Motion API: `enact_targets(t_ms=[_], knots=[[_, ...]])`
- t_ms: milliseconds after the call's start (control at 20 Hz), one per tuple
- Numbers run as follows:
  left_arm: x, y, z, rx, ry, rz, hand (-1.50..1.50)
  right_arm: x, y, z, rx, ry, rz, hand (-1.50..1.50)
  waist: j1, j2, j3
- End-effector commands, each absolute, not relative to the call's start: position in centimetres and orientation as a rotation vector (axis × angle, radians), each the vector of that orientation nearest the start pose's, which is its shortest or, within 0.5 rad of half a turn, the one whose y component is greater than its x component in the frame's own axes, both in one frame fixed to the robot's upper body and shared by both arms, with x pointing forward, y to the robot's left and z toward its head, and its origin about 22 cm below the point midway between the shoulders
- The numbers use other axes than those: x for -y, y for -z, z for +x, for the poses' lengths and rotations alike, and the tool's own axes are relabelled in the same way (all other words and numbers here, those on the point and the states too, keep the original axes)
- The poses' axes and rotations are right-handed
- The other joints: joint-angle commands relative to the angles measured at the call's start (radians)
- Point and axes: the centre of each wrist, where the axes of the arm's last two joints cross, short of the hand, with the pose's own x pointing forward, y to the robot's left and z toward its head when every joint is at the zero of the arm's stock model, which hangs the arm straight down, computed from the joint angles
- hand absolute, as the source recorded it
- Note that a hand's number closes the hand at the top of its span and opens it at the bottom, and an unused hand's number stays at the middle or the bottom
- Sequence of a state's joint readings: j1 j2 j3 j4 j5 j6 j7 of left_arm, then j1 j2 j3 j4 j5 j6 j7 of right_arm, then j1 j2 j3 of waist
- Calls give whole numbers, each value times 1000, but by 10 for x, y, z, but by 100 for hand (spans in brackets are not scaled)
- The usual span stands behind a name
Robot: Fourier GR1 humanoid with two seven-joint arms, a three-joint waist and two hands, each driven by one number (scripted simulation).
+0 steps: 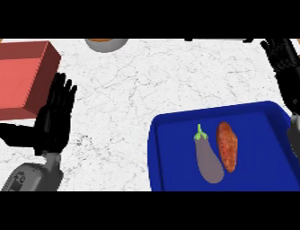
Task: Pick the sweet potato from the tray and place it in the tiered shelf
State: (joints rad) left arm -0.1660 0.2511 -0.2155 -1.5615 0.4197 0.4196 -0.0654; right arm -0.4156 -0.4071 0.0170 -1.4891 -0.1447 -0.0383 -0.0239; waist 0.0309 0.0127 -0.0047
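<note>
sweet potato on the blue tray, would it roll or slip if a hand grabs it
The orange-brown oblong sweet potato looks stiff and rounded, so it may roll sideways if nudged. It lies close beside the purple eggplant, which could shift too. Its tapered ends may slip.

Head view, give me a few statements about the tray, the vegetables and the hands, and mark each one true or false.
1. The sweet potato lies in the blue tray. True.
2. The eggplant lies left of the sweet potato. True.
3. The right hand holds the sweet potato. False: it is open, beyond the tray's far right corner, holding nothing.
4. The left hand rests inside the tray. False: it is open over the counter, left of the tray.
5. A red block sits at the far left. True.
</note>
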Motion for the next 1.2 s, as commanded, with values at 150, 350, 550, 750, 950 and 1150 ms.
enact_targets(t_ms=[150,350,550,750,950,1150], knots=[[-289,-29,264,1620,145,247,0,286,-85,294,1864,-424,-612,150,-73,-20,3],[-303,-13,250,1547,274,339,0,350,-80,280,1761,-241,-1176,150,-164,-25,3],[-314,-12,248,1554,417,319,0,260,-2,220,1898,-154,-1026,-150,-85,-19,6],[-314,-17,260,1569,440,298,0,234,13,185,1943,-316,-1128,-150,-60,-16,2],[-308,-17,259,1568,439,298,0,233,18,166,1819,-446,-1335,-150,-58,-16,-1],[-315,-14,254,1552,462,300,0,231,20,146,1581,-550,-1411,-150,-61,-16,-6]])
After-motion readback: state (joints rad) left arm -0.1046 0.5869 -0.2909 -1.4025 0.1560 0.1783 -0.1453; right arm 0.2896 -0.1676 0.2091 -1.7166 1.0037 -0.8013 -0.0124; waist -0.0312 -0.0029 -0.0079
